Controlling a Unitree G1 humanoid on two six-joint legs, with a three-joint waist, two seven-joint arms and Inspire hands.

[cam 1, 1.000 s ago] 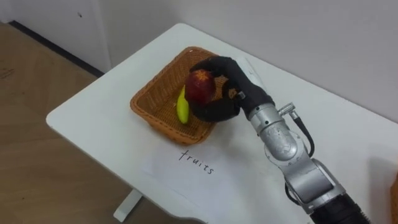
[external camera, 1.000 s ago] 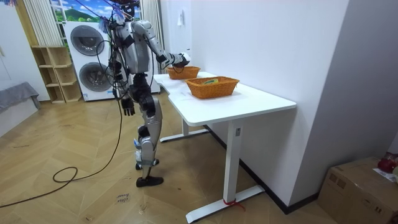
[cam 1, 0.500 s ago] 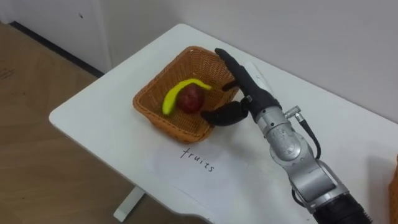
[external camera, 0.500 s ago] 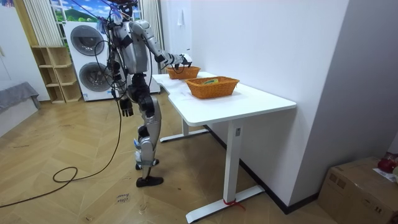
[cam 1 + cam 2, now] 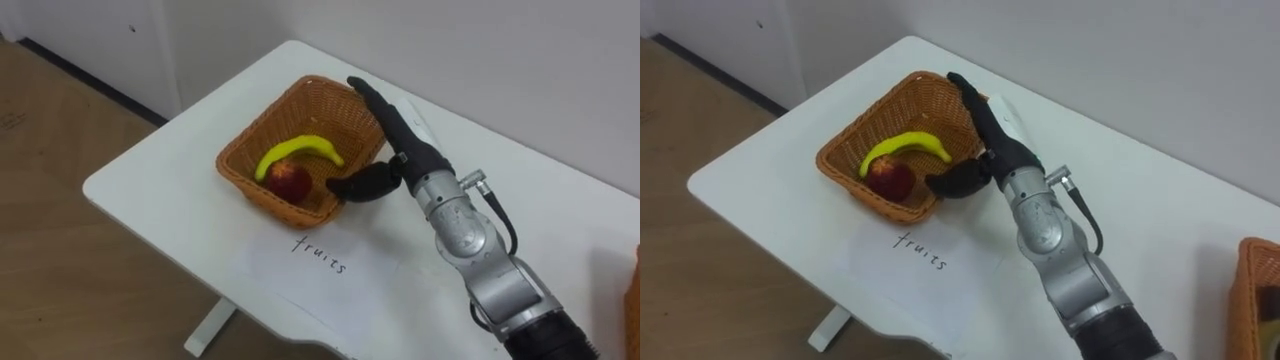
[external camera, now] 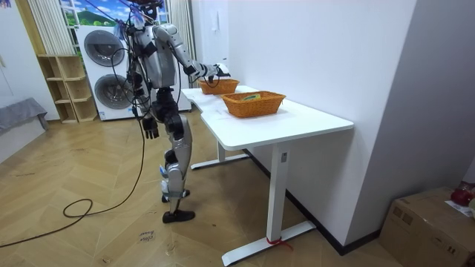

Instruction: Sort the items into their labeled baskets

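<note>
Setting: The robot stands at one end of a white tabletop (image 5: 150, 190), beside the wall.
Fruit basket: A wicker basket (image 5: 250, 135) sits on the tabletop, with a handwritten paper label (image 5: 320, 255) lying just in front of it.
Fruit: A yellow banana (image 5: 300, 150) and a red apple (image 5: 288, 181) both lie inside this basket, touching each other.
Banana axis: Its length runs across the basket from left to right. Its right tip comes near the thumb but stays apart from it.
Right hand: The right hand (image 5: 405, 148) hovers over the basket's right rim. Its fingers are straight, its thumb is spread toward the fruit, and it holds nothing.
Key relation: The apple lies to the left of the hand and lower, in the basket's near corner. Nothing is between palm and fruit.
Left hand: The left hand (image 6: 151, 129) hangs by the robot's side, well away from the tabletop.
Other basket: A second wicker basket (image 5: 1260, 280) sits far to the robot's right.
Judgement: This fruit looks delivered. The right hand is nearer to any further work and would need to lift clear of the rim.
</note>
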